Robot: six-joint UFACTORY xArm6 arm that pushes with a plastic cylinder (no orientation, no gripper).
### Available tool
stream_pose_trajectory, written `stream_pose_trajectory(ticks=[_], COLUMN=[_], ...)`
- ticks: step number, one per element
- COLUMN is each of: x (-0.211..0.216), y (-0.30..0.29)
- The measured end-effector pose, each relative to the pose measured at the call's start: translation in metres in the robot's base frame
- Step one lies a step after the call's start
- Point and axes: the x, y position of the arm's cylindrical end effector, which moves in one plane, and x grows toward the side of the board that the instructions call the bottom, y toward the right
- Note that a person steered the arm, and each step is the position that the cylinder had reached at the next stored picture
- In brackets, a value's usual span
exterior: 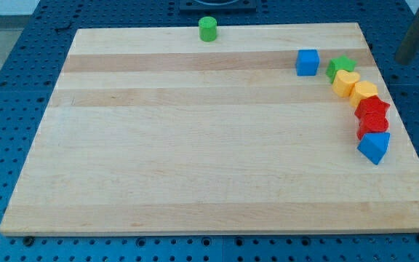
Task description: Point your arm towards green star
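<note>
The green star (340, 66) lies near the board's upper right, at the top of a curved row of blocks. Below it run a yellow heart (345, 82), a second yellow block (364, 92), a red star (372, 109), a red block (371, 126) and a blue triangle (374, 147). A blue cube (307, 62) sits just left of the green star. My rod shows as a blurred dark bar at the view's upper right. My tip (404, 60) is right of the green star, beyond the board's right edge and apart from all blocks.
A green cylinder (208, 29) stands at the board's top edge, left of the row. The wooden board (195, 145) rests on a blue perforated table (20, 44).
</note>
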Motion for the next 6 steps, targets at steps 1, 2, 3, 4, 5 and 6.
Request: stream_pose_trajectory(ticks=[1,2,3,4,5,6], x=[0.014,0.016,0.016,0.016,0.019,0.026], y=[-0.014,-0.039,-0.061,-0.067,-0.085,-0.105])
